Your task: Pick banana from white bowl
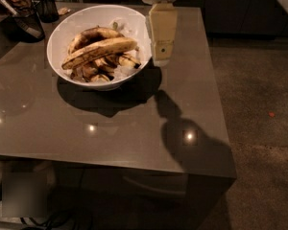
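Observation:
The large white bowl (69, 28) stands on the grey table at the back left. The banana (100, 51), long and yellow with brown speckles, lies across the top of shorter, blacker bananas inside it. My gripper (162, 57) hangs from a white wrist, its cream-coloured body pointing down just past the bowl's right rim, above the table. It is beside the bowl, not over the banana, and holds nothing that I can see.
Dark mesh cups (26, 23) stand at the table's back left corner. The table's right edge (216, 95) drops to a speckled floor. The gripper's shadow (182, 133) falls on the tabletop to the front right.

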### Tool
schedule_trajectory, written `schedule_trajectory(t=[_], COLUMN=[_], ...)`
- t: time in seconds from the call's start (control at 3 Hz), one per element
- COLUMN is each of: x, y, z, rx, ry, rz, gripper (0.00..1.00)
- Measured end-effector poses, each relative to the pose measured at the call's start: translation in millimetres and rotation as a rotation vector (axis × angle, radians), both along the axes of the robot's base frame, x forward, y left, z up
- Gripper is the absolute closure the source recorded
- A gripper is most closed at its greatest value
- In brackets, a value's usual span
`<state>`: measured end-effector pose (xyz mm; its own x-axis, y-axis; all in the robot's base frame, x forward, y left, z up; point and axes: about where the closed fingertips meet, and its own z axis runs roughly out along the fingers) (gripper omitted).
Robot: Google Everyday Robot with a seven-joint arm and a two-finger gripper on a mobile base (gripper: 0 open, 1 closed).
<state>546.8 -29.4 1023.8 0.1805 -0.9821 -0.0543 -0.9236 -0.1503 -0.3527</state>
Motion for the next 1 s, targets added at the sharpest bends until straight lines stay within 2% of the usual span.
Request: schedule_trajectory(t=[0.33,1.0], x=[8,24], y=[20,38], z=[-8,-18], rx=[-0.018,-0.041], ry=[0.012,0.026], rz=[0.033,0.05], gripper=[0.02,0.18])
